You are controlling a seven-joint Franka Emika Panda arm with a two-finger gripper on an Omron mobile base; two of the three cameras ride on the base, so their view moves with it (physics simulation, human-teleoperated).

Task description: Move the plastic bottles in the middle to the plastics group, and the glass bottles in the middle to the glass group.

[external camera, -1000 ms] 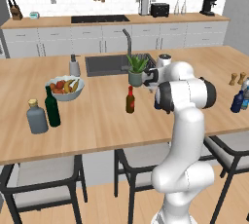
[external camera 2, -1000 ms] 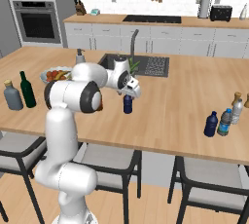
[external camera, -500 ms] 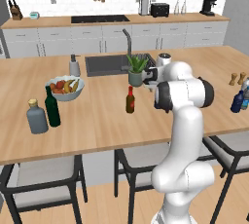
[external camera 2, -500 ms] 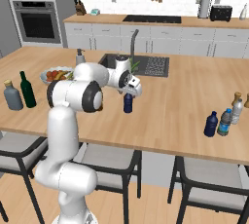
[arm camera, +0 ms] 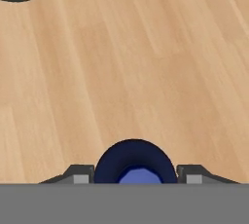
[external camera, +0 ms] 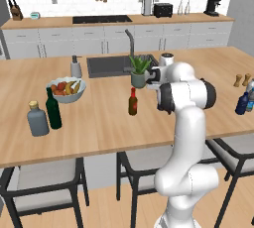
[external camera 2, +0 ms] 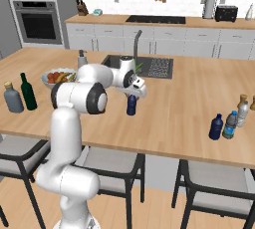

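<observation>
One dark blue plastic bottle [external camera 2: 131,105] stands in the middle of the island under my gripper [external camera 2: 134,92]. In the hand view its cap and shoulders [arm camera: 134,167] sit between my fingertips [arm camera: 80,174], which stand close on either side, the jaws still a little apart. The brown glass bottle [external camera: 133,102] with a red cap stands upright just left of the arm. The plastics group, a pale bottle [external camera 2: 230,125] with another dark blue bottle [external camera 2: 215,127] beside it, is at the right. The glass group, a green bottle [external camera: 52,109] and a grey bottle [external camera: 37,119], is at the left.
A fruit bowl [external camera: 65,89] sits behind the glass group. A potted plant [external camera: 139,72] stands at the sink's [external camera: 106,66] right edge, close behind the gripper. A soap dispenser [external camera: 75,67] is left of the sink. Shakers [external camera: 238,80] stand at the far right. Stools line the near edge.
The jaws have come in from wide open towards the dark blue bottle. The arm has shifted a little; the bottles have stayed where they were.
</observation>
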